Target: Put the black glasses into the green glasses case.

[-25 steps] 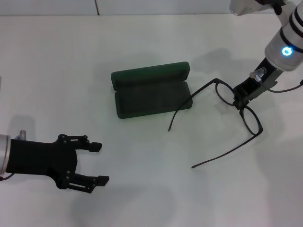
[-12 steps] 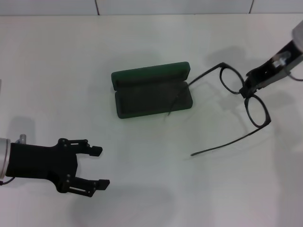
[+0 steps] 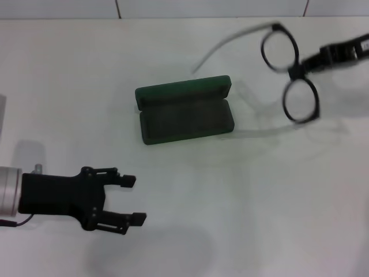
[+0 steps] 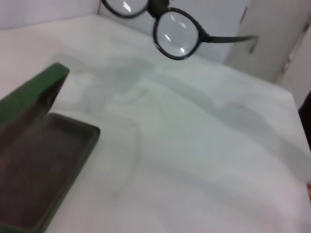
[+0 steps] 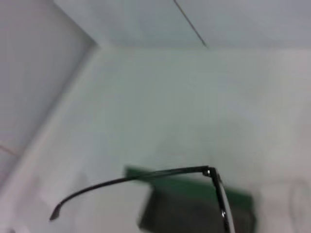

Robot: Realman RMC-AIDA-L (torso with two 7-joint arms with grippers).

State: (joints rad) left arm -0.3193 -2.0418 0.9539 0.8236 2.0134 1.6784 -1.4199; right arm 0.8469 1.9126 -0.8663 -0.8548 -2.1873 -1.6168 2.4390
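The black glasses [image 3: 294, 73] hang in the air right of and beyond the green glasses case [image 3: 184, 113], temple arms unfolded. My right gripper [image 3: 312, 61] comes in from the right edge and is shut on their bridge. The case lies open on the white table with its lid raised at the far side and its dark lining empty. In the left wrist view the glasses [image 4: 176, 35] float above the table past the case [image 4: 34, 165]. One temple arm [image 5: 141, 177] crosses the right wrist view above the case [image 5: 189, 213]. My left gripper [image 3: 136, 199] is open, low at the near left.
The white table [image 3: 230, 202] spreads around the case. A tiled wall edge [image 3: 173, 8] runs along the back. A pale object [image 3: 2, 112] shows at the left edge.
The right gripper has lifted the glasses off the table and carried them up and away; their temple no longer rests over the case. The left gripper has moved slightly right.
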